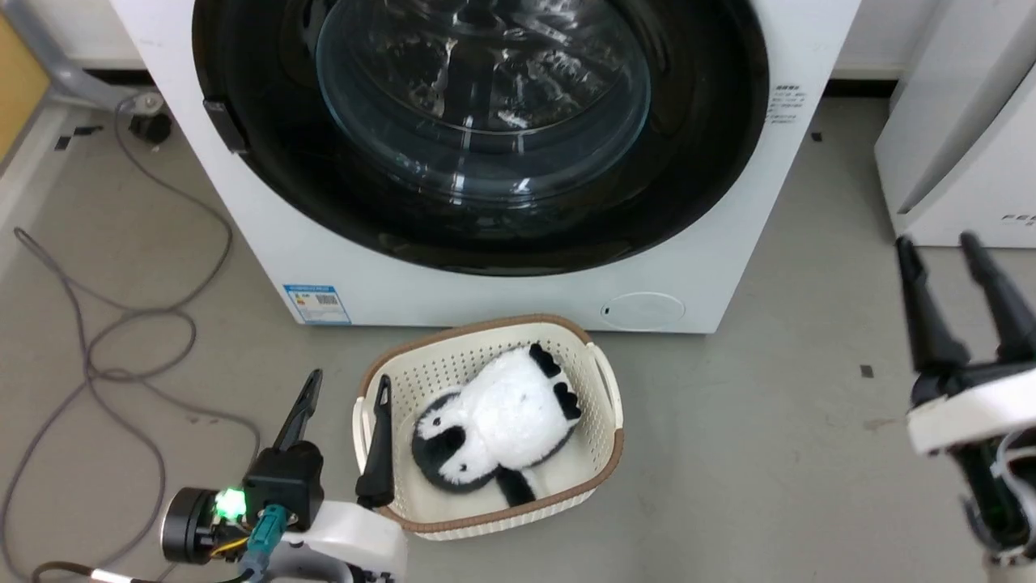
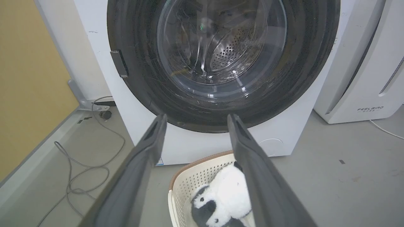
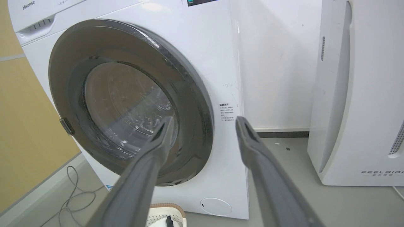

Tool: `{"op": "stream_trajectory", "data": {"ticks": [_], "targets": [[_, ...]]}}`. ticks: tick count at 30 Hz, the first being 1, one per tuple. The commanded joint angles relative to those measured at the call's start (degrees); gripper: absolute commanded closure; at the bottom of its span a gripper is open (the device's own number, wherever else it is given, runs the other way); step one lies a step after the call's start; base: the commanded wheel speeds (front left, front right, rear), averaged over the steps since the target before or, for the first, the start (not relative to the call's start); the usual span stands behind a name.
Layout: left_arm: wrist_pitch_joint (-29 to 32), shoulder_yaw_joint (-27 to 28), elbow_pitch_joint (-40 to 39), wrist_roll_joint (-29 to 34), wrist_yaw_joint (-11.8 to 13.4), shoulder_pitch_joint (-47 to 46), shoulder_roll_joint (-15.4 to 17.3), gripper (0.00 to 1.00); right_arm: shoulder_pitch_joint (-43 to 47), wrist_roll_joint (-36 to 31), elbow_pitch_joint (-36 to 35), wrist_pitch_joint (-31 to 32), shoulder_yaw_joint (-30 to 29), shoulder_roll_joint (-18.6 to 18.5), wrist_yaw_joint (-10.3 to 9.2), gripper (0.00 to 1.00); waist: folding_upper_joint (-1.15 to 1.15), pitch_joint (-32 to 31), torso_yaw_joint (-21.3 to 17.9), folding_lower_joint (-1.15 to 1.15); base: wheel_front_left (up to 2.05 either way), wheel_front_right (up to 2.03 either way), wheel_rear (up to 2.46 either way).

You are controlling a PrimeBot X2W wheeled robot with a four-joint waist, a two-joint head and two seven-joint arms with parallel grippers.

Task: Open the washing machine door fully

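Note:
The white washing machine stands ahead. Its round door lies flush against the front, black ring around a clear glass bowl, with the steel drum visible through it. A small grey tab sits on the ring's left edge. My left gripper is open and low, in front of the machine's lower left, one finger over the basket's rim. My right gripper is open, off to the machine's right, touching nothing.
A cream basket holding a black-and-white plush toy stands on the floor just before the machine. A white appliance stands at the right. Loose cables lie on the floor at the left.

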Motion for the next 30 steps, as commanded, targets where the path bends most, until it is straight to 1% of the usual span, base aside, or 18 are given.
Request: {"op": "stream_trajectory", "data": {"ticks": [1, 14, 15, 16, 17, 24, 25, 30], "targets": [[-0.8, -0.6, -0.4, -0.2, 0.4, -1.1, 0.0, 0.00, -2.4, 1.8, 0.6, 0.4, -0.6, -1.1, -0.02, 0.00, 0.00, 0.6, 0.4, 0.00, 0.00, 0.00, 0.00], [-2.3, -2.7, -0.5, -0.7, 1.4, -2.8, 0.0, 0.00, -13.5, 10.9, 7.3, 3.7, -2.2, -3.3, -0.03, 0.00, 0.00, 3.7, 2.3, 0.00, 0.00, 0.00, 0.00], [-2.4, -2.9, -0.5, -0.7, 1.5, -2.9, 0.0, 0.00, -14.4, 11.7, 8.0, 4.0, -2.3, -3.4, -0.03, 0.02, 0.00, 4.0, 2.4, 0.00, 0.00, 0.00, 0.00], [-2.6, -3.0, -0.6, -0.8, 1.5, -3.0, 0.0, 0.00, -15.4, 12.4, 8.8, 4.3, -2.5, -3.4, -0.03, 0.78, 0.00, 4.3, 2.6, 0.00, 0.00, 0.00, 0.00], [-2.7, -3.2, -0.6, -0.8, 1.6, -3.1, 0.0, 0.00, -16.4, 13.2, 9.6, 4.7, -2.7, -3.5, -0.03, 1.00, 0.00, 4.6, 2.7, 0.00, 0.00, 0.00, 0.00], [-3.5, -4.6, -0.7, -1.1, 2.2, -4.2, 0.0, 0.00, -24.6, 18.7, 17.0, 8.8, -3.9, -4.4, -0.03, 1.00, 0.00, 6.7, 4.0, 0.00, 0.00, 0.00, 0.00], [-3.5, -4.6, -0.7, -1.1, 2.2, -4.2, 0.0, 0.00, -24.6, 18.7, 17.0, 8.8, -3.9, -4.4, -0.03, 1.00, 0.00, 6.7, 4.0, 0.00, 0.00, 0.00, 0.00], [-4.1, -5.5, -0.8, -1.4, 2.7, -4.9, 0.0, 0.00, -30.1, 22.0, 22.4, 13.6, -3.4, -5.1, -0.04, 1.00, 0.00, 8.3, 4.8, 0.00, 0.00, 0.00, 0.00]]}}
